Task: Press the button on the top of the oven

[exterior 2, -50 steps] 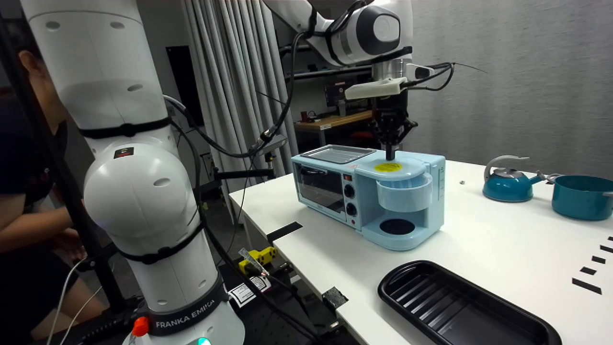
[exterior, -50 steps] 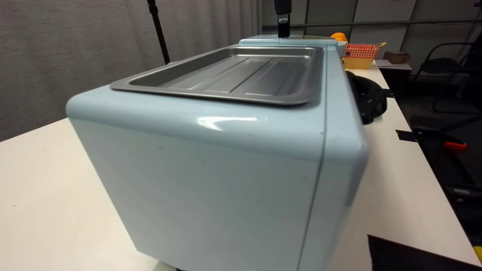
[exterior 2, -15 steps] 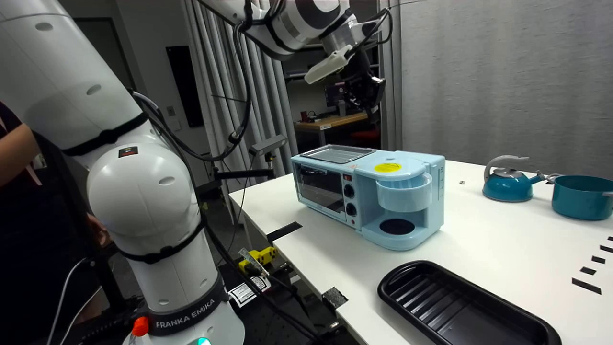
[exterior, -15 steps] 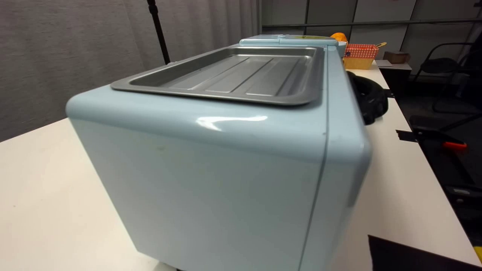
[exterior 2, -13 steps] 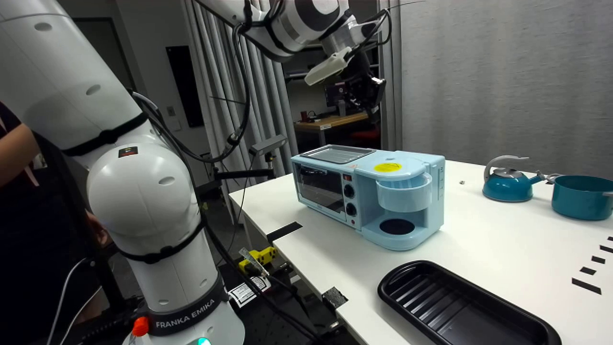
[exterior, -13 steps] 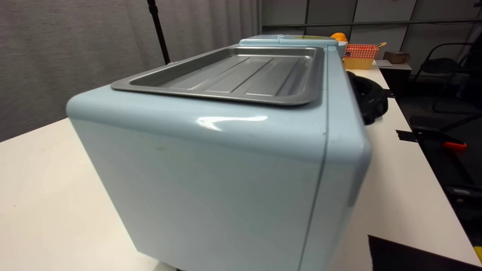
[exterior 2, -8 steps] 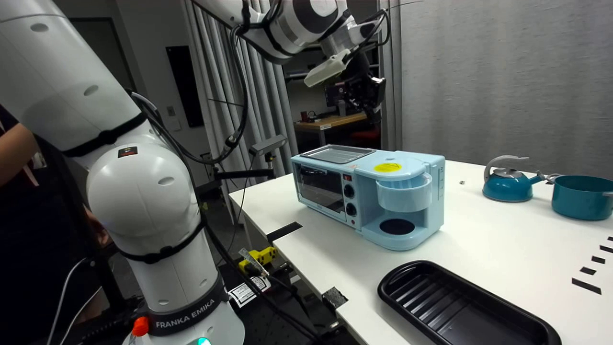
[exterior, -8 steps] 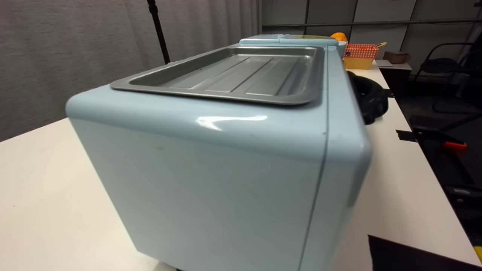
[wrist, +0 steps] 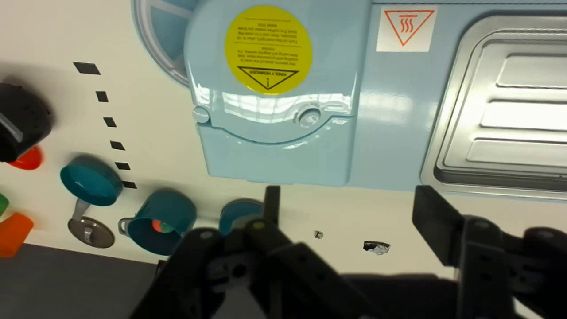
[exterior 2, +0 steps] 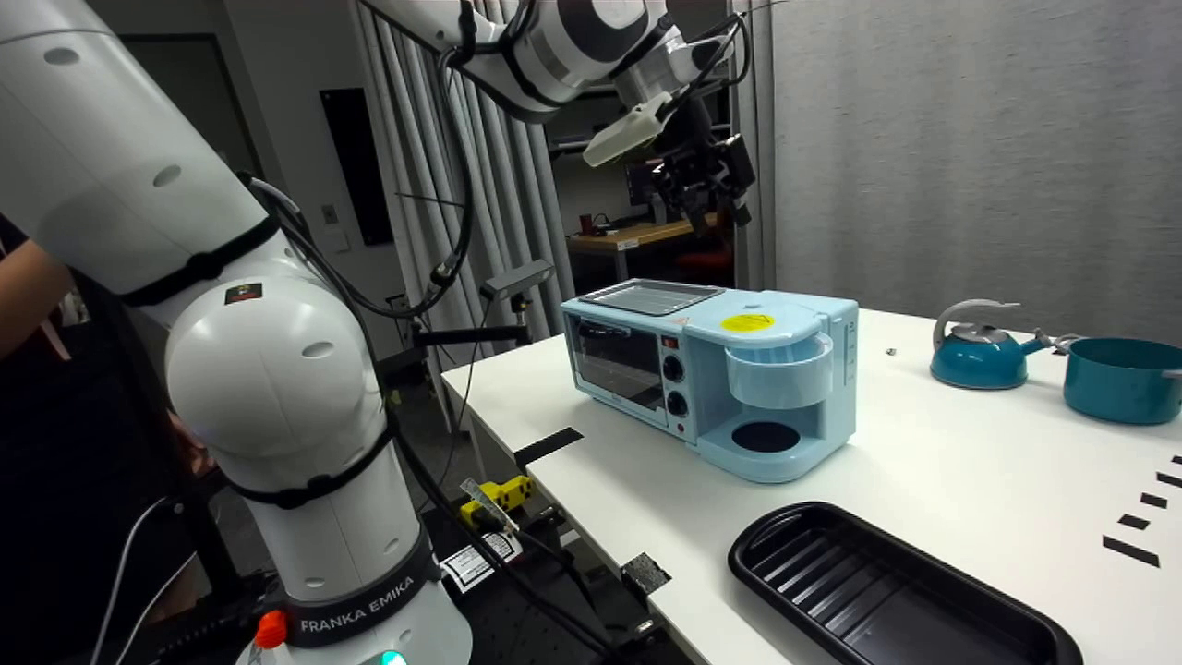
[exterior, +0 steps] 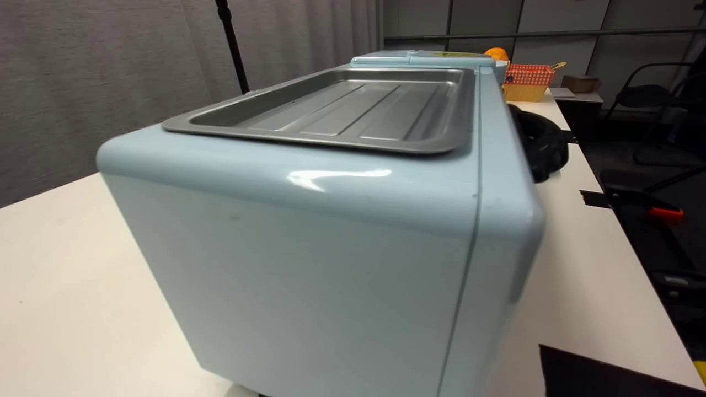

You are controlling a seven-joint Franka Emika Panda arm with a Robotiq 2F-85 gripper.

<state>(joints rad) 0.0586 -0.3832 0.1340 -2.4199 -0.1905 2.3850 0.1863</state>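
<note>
The oven, a glossy pale mint-blue box, stands on the white table in both exterior views (exterior: pixel 287 275) (exterior 2: pixel 711 309). From above, the wrist view shows the oven's top (wrist: pixel 390 110), with a yellow round sticker on its lid. Beside that sticker sits a small round button (wrist: pixel 309 117), pale blue like the shell and uncovered. My gripper (exterior 2: pixel 720 219) hangs tilted in the air, well above the oven and touching nothing. In the wrist view the gripper (wrist: pixel 347 199) has its fingers (wrist: pixel 436 223) wide apart, with nothing between them.
A ribbed metal tray (wrist: pixel 522 110) lies on the oven's top. On the table are a long black pan (exterior 2: pixel 896 591), a teal kettle (exterior 2: pixel 979 360) and a teal pot (exterior 2: pixel 1122 383). A person (exterior 2: pixel 37 314) stands behind the arm's base.
Over three seconds ago my gripper stood shut with its fingertips down on the oven's lid. It then rose off and tilted. Within the last half second its fingers have spread apart.
</note>
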